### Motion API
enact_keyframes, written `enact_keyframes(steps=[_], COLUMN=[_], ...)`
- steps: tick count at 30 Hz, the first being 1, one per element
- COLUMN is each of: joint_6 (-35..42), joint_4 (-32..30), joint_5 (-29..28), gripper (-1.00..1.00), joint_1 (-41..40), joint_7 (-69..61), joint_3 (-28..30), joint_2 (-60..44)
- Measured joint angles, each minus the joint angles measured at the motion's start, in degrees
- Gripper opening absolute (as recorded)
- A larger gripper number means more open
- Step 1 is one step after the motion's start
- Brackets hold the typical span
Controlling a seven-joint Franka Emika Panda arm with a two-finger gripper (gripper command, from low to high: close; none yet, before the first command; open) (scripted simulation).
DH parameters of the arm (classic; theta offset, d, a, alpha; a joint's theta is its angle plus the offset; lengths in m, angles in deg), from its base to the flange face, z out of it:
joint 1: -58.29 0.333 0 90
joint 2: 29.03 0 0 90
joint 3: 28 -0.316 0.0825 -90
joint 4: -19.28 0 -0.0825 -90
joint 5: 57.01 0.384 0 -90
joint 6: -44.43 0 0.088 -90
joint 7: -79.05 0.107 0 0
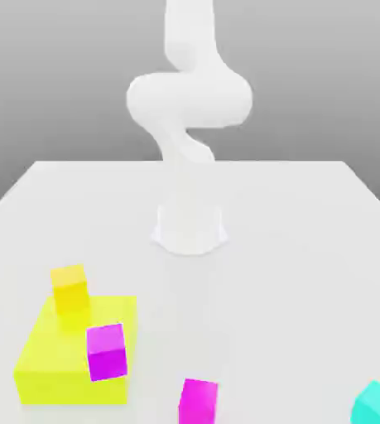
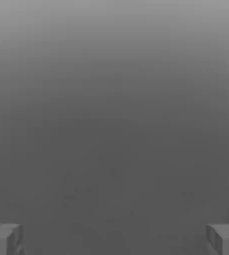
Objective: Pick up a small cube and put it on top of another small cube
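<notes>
My white arm (image 1: 189,99) rears upright from base, elbow bent. My end effector (image 2: 114,239) spread wide, empty. Small hot pink-magenta cube (image 1: 198,402) on white table (image 1: 309,248), near edge; small orange-yellow cube (image 1: 69,289) against large lemon-yellow block (image 1: 60,364).

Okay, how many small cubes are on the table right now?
4: orange-yellow cube and violet-magenta cube on the lemon-yellow block, hot pink cube at the front edge, cyan cube at the exterior view's right.

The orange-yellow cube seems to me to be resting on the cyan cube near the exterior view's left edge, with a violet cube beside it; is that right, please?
Not quite. The orange-yellow cube rests on the large lemon-yellow block, not on the cyan cube, which sits apart at the exterior view's lower right. The exterior view shows this; the violet cube is indeed beside it.
</notes>
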State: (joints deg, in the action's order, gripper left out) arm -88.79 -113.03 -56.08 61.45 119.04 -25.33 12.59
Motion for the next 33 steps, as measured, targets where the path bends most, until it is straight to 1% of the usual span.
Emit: enact_keyframes(steps=[9,16,22,26,30,33], joint_6=[-5.3,-9.3,-12.6,-15.1,-17.9,-20.1], joint_4=[-2.0,-3.4,-4.7,-5.6,-6.6,-7.5], joint_5=[5.2,10.4,14.5,15.9,15.2,13.0], gripper=[0.0,0.0,0.0,0.0,0.0,0.0], joint_1=[9.9,15.5,17.7,18.1,17.4,17.0], joint_7=[-22.6,-40.7,-56.0,-65.2,-72.9,-77.6], joint_3=[8.8,13.7,15.1,14.9,14.3,14.0], joint_2=[-15.3,-27.2,-37.4,-43.9,-49.9,-54.1])
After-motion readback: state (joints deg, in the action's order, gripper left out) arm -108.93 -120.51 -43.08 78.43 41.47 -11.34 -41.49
